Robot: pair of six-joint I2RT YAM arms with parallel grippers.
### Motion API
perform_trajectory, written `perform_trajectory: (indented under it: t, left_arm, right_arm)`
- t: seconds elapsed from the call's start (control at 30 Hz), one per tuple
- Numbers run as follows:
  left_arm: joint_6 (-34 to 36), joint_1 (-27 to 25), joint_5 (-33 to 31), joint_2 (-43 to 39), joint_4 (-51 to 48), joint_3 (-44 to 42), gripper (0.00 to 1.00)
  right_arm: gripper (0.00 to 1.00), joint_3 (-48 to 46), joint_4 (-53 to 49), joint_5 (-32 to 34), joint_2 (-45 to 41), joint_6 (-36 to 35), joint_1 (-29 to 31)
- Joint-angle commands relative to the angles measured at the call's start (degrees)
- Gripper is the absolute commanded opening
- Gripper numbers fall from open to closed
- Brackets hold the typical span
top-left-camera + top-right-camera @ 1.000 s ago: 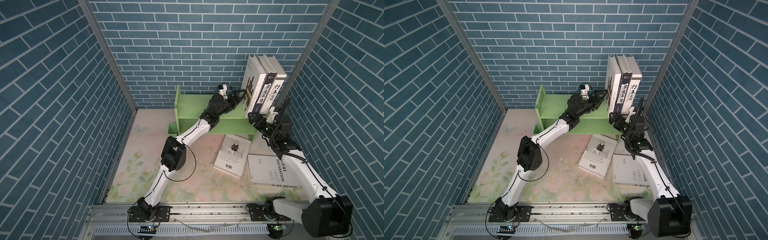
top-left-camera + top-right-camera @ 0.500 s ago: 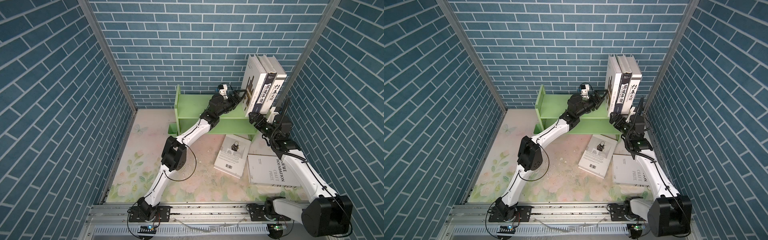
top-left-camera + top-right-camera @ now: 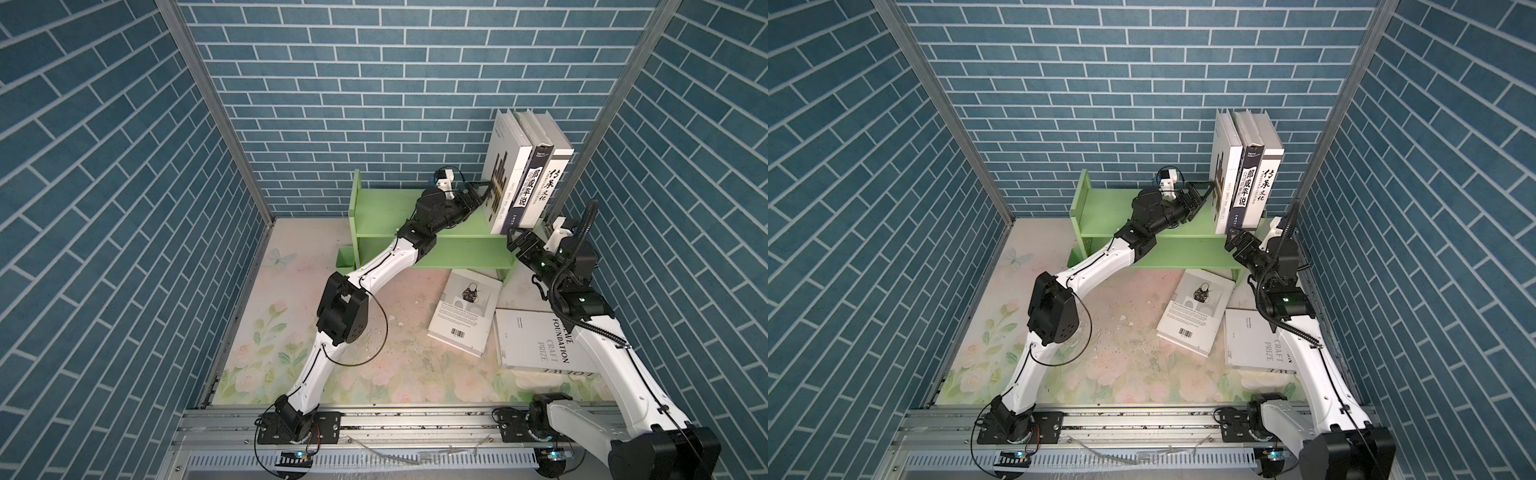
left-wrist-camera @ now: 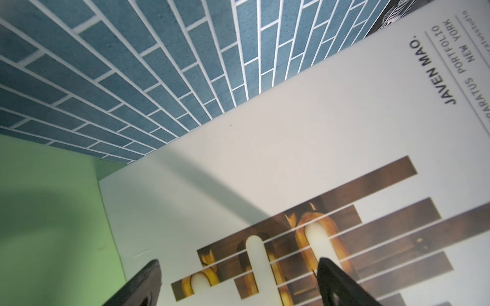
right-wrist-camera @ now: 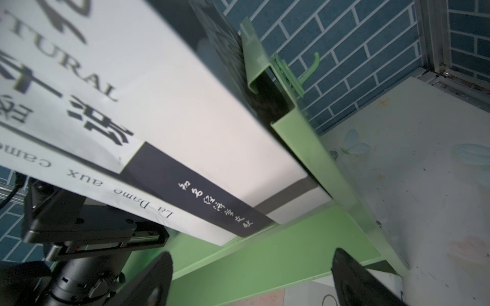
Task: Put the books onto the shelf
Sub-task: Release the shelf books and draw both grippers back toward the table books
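Observation:
Three books stand upright at the right end of the green shelf [image 3: 382, 208] [image 3: 1113, 208]: a white one with brown bars [image 3: 505, 174] [image 3: 1225, 174] [image 4: 291, 159], a black-spined one [image 3: 530, 183] [image 3: 1246, 183] [image 5: 212, 201] and a grey-white one [image 3: 555, 183] [image 3: 1268, 183]. My left gripper [image 3: 484, 193] [image 3: 1204, 193] [image 4: 240, 265] is open over the shelf, its tips at the white book's cover, holding nothing. My right gripper [image 3: 517, 241] [image 3: 1235, 241] [image 5: 252, 255] is open and empty in front of the shelf edge [image 5: 331, 169], just below the standing books.
Two books lie flat on the floral table in front of the shelf: a white one with a barcode [image 3: 463, 311] [image 3: 1196, 316] and a larger white one with printed lettering [image 3: 536, 340] [image 3: 1258, 345], partly under my right arm. Blue brick walls close in on three sides.
My right gripper has edged slightly back from the shelf's front. The left arm and the books have stayed put.

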Motion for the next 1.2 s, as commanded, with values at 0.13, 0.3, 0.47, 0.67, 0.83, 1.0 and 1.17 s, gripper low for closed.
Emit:
perform_trajectory:
  t: [0.13,0.3,0.47,0.67,0.83,1.0,1.17]
  left_arm:
    - [2.2,0.3,0.4,-3.9,-4.7,-6.2,0.94]
    - [3.3,0.3,0.3,-7.6,-5.0,-10.6,0.94]
    - [8.5,0.2,3.6,-14.5,-6.3,-18.6,0.95]
    - [19.6,-0.3,6.2,-27.4,-14.6,-30.6,0.95]
    - [28.9,-1.1,5.1,-37.2,-24.9,-40.1,0.95]
    - [34.8,-1.1,5.4,-43.1,-34.0,-49.3,0.94]
    - [40.3,-1.2,4.9,-45.7,-41.8,-56.0,0.92]
  right_arm:
    - [0.94,-1.4,-3.4,3.6,-4.4,-0.6,-0.2]
    - [0.94,-1.1,-8.4,5.3,-6.7,-1.5,-0.3]
    - [0.94,-2.7,-15.5,6.8,-9.8,0.2,-0.4]
    - [0.94,-6.5,-21.6,5.8,-13.0,4.7,-0.4]
    - [0.91,-7.5,-27.3,3.8,-12.9,9.3,-0.3]
    - [0.88,-10.2,-28.3,-2.0,-11.0,13.2,0.4]
    - [0.95,-14.5,-27.1,-0.4,-10.3,16.1,6.2]
